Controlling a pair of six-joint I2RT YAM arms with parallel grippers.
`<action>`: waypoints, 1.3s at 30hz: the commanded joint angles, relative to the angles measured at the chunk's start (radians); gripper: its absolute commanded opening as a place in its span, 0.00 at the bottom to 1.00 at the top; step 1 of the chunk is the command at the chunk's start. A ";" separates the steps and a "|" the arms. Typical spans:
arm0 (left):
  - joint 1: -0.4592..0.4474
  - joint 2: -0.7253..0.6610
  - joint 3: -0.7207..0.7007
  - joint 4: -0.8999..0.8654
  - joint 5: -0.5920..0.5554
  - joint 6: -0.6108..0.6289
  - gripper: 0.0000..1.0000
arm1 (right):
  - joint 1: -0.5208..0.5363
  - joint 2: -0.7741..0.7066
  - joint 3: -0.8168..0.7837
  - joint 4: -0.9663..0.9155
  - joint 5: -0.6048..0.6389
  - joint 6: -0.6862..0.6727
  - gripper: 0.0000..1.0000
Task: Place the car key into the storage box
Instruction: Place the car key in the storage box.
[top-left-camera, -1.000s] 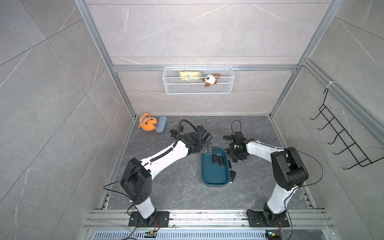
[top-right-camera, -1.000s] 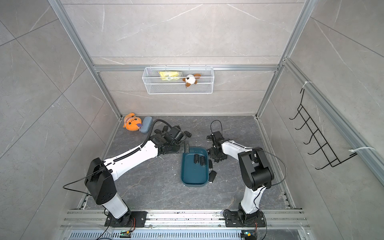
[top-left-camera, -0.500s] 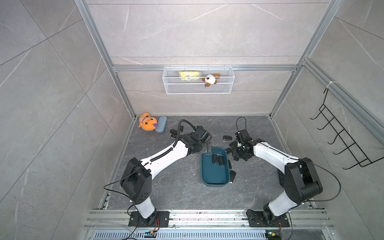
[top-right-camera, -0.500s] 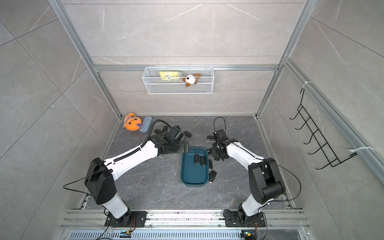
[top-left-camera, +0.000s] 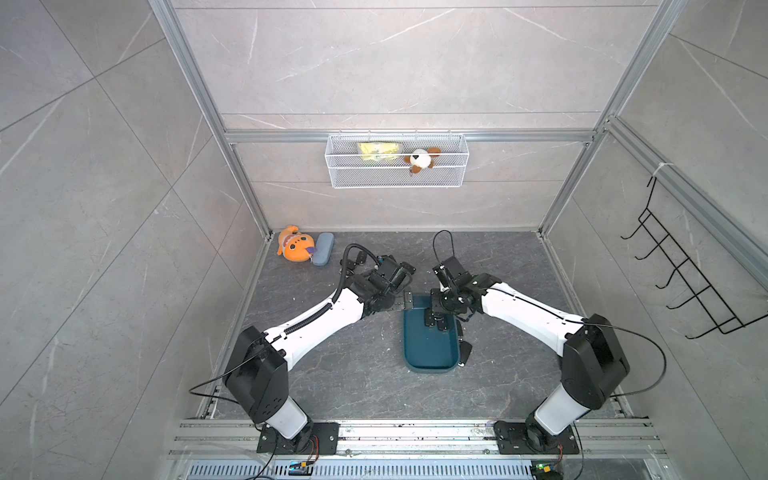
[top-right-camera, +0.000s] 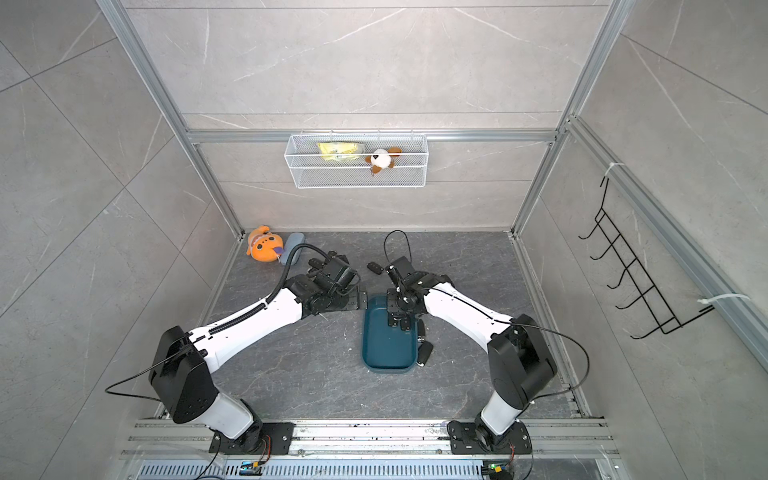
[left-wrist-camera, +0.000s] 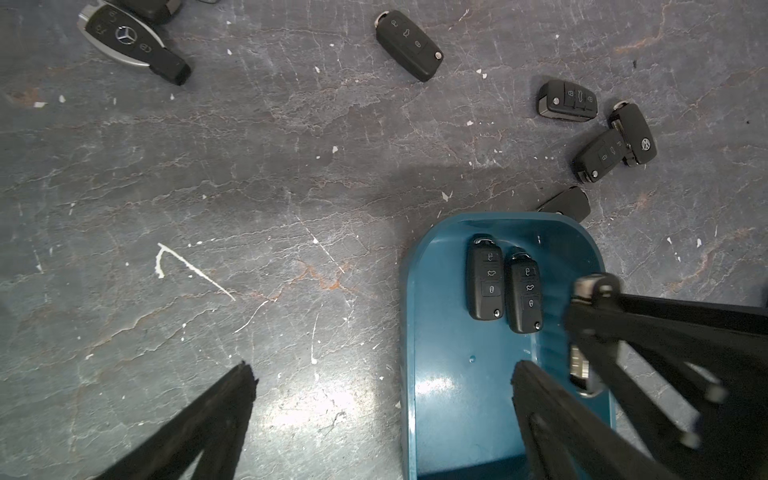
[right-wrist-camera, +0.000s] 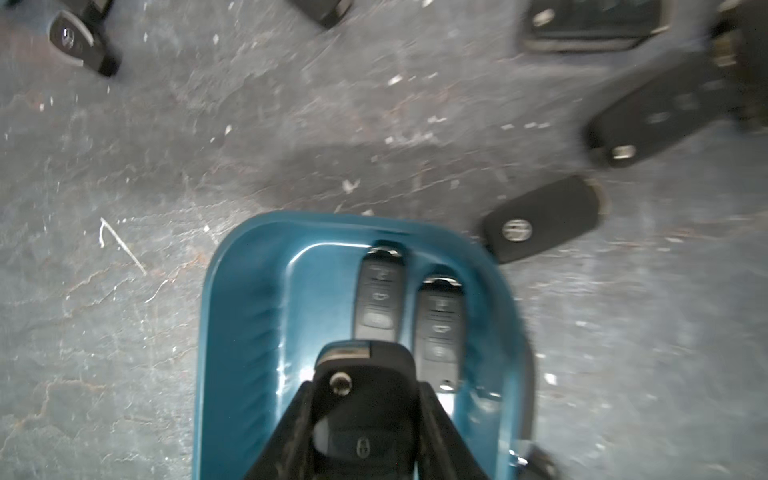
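Right gripper (right-wrist-camera: 365, 386) clamps black car key (right-wrist-camera: 365, 444) above teal plastic storage box (right-wrist-camera: 237, 332).
I fear release strikes two stored black fobs (right-wrist-camera: 378, 299).

- Dark teal rounded plastic storage box (left-wrist-camera: 436, 374): smooth, glossy, glare patch on bare base.
- Black plastic car key (right-wrist-camera: 365, 415) in right gripper (right-wrist-camera: 364, 388): matt shell, bright metal pivot screw and end cap.
- Dark grey stone-look tabletop (left-wrist-camera: 208, 187): dull sheen, veined, scratched, white-flecked.
- Silver-trimmed black key fob (left-wrist-camera: 124, 39): polished chrome-like edge, matt black face.
- White wire-mesh basket (top-left-camera: 397, 178), upper centre in top view: painted metal.
- Orange plush toy (top-left-camera: 294, 249), left of centre: fuzzy cloth.
- Pale grey marble-look wall tiles (top-right-camera: 374, 62): smooth, low sheen.
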 joint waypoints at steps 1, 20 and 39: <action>0.013 -0.069 -0.023 -0.004 -0.030 -0.016 1.00 | 0.032 0.074 0.041 0.008 0.016 0.051 0.28; 0.032 -0.180 -0.097 -0.048 -0.079 -0.040 1.00 | 0.076 0.337 0.216 0.000 0.061 0.100 0.28; 0.037 -0.152 -0.081 -0.041 -0.059 -0.035 1.00 | 0.076 0.362 0.229 -0.073 0.139 0.089 0.38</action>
